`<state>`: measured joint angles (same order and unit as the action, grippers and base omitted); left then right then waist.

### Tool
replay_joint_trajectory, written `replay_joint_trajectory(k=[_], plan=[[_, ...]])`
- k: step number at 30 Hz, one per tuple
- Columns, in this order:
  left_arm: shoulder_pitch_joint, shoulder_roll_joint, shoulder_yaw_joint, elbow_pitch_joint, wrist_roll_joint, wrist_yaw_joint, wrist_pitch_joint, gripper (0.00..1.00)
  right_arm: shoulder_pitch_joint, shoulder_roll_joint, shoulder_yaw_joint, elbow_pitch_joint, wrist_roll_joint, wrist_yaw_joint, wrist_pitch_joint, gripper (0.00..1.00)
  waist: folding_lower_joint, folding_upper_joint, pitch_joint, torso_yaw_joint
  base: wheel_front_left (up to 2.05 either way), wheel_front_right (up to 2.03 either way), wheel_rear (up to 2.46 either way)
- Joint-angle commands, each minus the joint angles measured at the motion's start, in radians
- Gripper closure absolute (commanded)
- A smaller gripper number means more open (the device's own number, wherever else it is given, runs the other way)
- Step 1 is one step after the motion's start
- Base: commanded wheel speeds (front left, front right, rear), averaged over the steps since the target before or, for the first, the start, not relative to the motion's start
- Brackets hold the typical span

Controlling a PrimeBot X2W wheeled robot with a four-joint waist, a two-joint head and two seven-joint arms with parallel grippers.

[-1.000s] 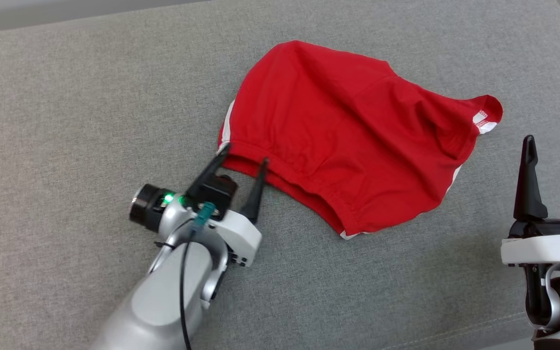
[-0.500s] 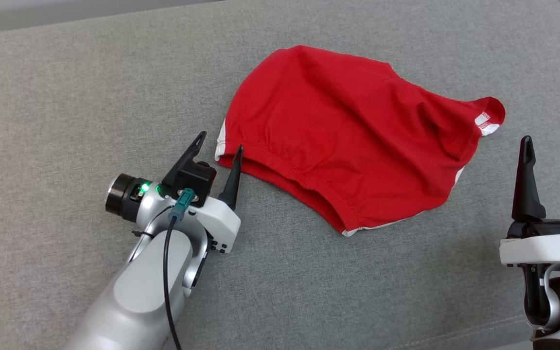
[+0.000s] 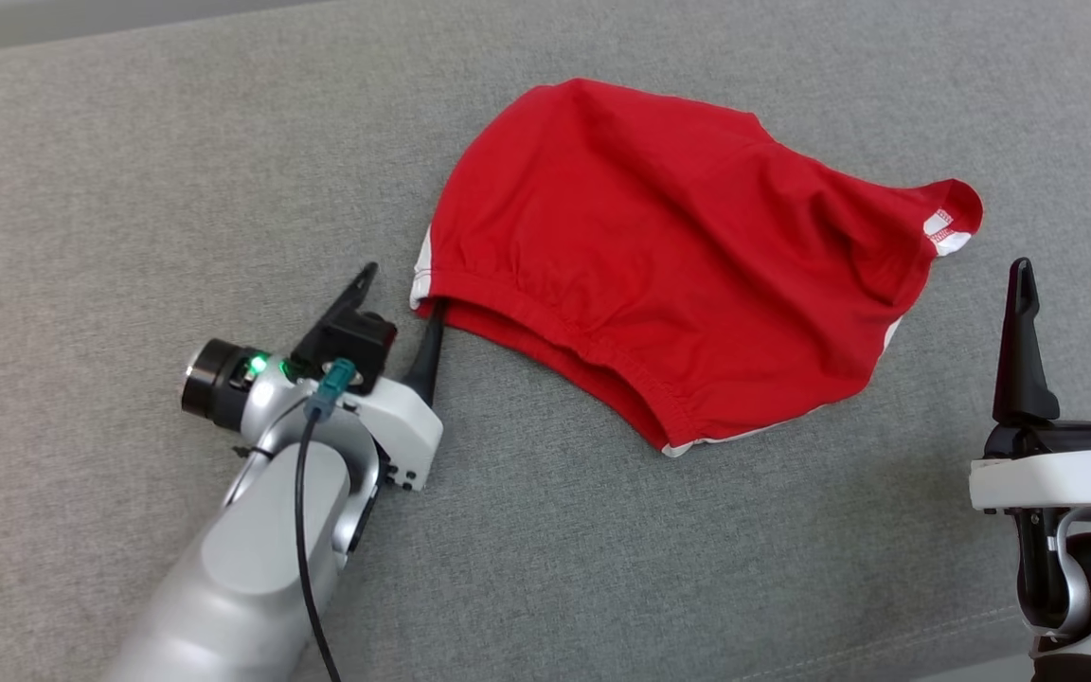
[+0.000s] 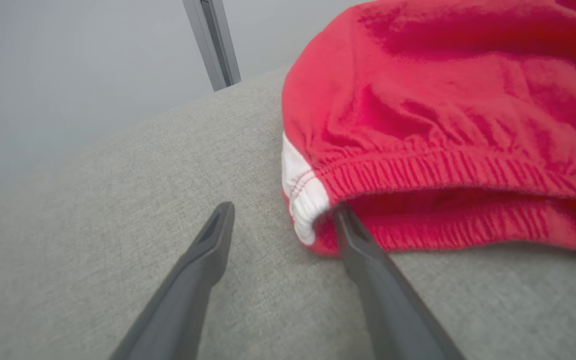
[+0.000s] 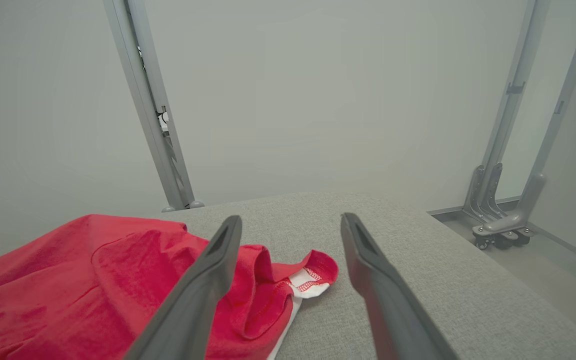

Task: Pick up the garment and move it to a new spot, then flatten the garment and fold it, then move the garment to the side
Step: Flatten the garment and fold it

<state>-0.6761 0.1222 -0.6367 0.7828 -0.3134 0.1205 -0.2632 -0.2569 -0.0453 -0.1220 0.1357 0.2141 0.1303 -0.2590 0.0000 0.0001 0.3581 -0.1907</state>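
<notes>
Red garment [image 3: 678, 256] lies rumpled mid-way across the grey surface [image 3: 129, 170] as the left gripper [image 3: 403, 289], fingers spread wide and holding nothing, sets one fingertip at the mouth of the elastic waistband [image 4: 448, 170]. A sound pinch likely wants the band well between both fingers before closing. The right gripper [image 3: 1063, 268] waits beside it, wide open, empty. A white tag [image 3: 938, 229] bears red marks too small to read

The garment [image 3: 659, 256] lies on the cushion [image 3: 129, 189], toward the far side. The left gripper [image 3: 403, 289] sits at its near-left corner, one finger touching it. The right gripper [image 3: 1063, 268] stands near right, apart.
</notes>
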Motion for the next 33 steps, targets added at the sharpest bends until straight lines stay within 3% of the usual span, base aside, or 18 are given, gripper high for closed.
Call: replay_joint_trajectory(k=[1, 2, 3, 4, 5, 13, 25, 29, 30, 31, 33], plan=[[-0.033, 0.007, 0.014, 0.005, -0.011, 0.0, -0.001, 0.0, -0.009, -0.006, -0.002, -0.004, 0.008, 0.001, -0.007, 0.0, 0.0, -0.0001, 0.014, -0.011, 0.0, 0.0, 0.0], [-0.038, 0.009, 0.018, 0.01, -0.014, -0.003, -0.001, 0.0, -0.011, -0.006, -0.003, -0.004, 0.009, 0.001, -0.007, 0.0, 0.0, -0.0001, 0.018, -0.013, 0.0, 0.0, 0.0], [-0.045, 0.013, 0.021, 0.015, -0.017, -0.005, -0.001, 0.65, -0.011, -0.006, -0.003, -0.004, 0.012, 0.001, -0.007, 0.0, 0.0, -0.0001, 0.021, -0.016, 0.0, 0.0, 0.0], [-0.045, 0.013, 0.021, 0.015, -0.017, -0.005, -0.001, 0.65, -0.011, -0.006, -0.003, -0.004, 0.012, 0.001, -0.007, 0.0, 0.0, -0.0001, 0.021, -0.016, 0.0, 0.0, 0.0], [-0.054, 0.018, 0.026, 0.019, -0.019, -0.005, -0.001, 1.0, -0.011, -0.006, -0.003, -0.004, 0.014, 0.001, -0.007, 0.0, 0.0, -0.0001, 0.025, -0.018, 0.0, 0.0, 0.0], [-0.15, 0.073, 0.063, 0.015, -0.001, 0.009, -0.002, 1.0, -0.018, -0.006, -0.005, -0.005, 0.019, 0.001, -0.007, 0.0, 0.0, -0.0001, 0.044, -0.023, 0.0, 0.0, 0.0], [-0.371, 0.168, 0.035, 0.18, 0.048, -0.058, 0.029, 1.0, -0.048, -0.006, 0.032, 0.006, 0.027, 0.001, -0.007, 0.0, 0.0, -0.0001, 0.08, -0.048, 0.0, 0.0, 0.0], [-0.405, 0.171, 0.032, 0.225, 0.05, -0.06, 0.022, 1.0, -0.049, -0.006, 0.033, 0.008, 0.033, 0.001, -0.007, 0.0, 0.0, -0.0001, 0.085, -0.05, 0.0, 0.0, 0.0], [-0.41, 0.166, 0.031, 0.235, 0.051, -0.06, 0.019, 0.63, -0.048, -0.006, 0.032, 0.008, 0.034, 0.001, -0.007, 0.0, 0.0, -0.0001, 0.084, -0.049, 0.0, 0.0, 0.0], [-0.411, 0.158, 0.033, 0.246, 0.044, -0.06, 0.018, 0.0, -0.047, -0.006, 0.031, 0.009, 0.033, 0.001, -0.007, 0.0, 0.0, -0.0001, 0.083, -0.047, 0.0, 0.0, 0.0], [-0.399, 0.137, 0.026, 0.266, 0.034, -0.073, 0.017, 0.0, -0.045, -0.006, 0.027, 0.013, 0.029, 0.001, -0.007, 0.0, 0.0, -0.0001, 0.077, -0.04, 0.0, 0.0, 0.0]])
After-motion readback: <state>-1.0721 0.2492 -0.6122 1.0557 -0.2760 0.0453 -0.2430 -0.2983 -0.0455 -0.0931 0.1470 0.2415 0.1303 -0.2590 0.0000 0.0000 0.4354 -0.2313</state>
